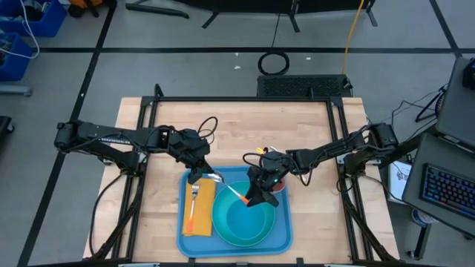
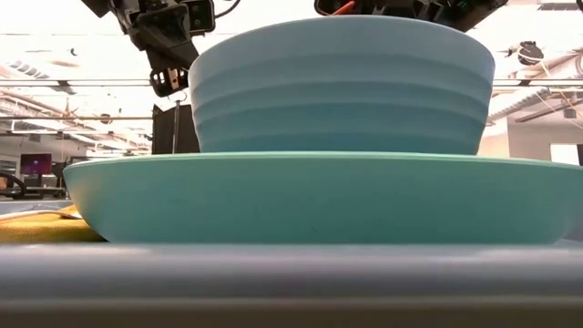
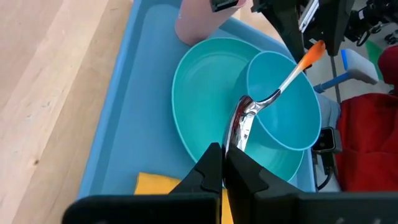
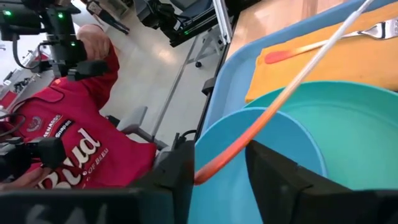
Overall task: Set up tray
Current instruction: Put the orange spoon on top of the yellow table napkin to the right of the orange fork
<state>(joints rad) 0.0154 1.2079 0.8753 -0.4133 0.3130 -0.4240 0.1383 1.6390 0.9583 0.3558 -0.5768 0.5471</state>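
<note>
a: tray (image 1: 194, 241) — where?
b: on the table (image 1: 312, 133), holding napkin (image 1: 200, 210), plate (image 1: 236, 231), bowl (image 1: 252, 215).
a: claws?
b: left claw (image 1: 196, 176) shut on spoon bowl (image 3: 241, 121) — right claw (image 1: 256, 199) parted around its orange handle (image 4: 249, 134).

2 dark arms (image 1: 119, 137), black cables, green LED

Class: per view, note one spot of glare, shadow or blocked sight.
Left wrist view: the spoon glints with glare. Low view: bright room behind; bowl and plate block most of it. High view: even light across the table.
</note>
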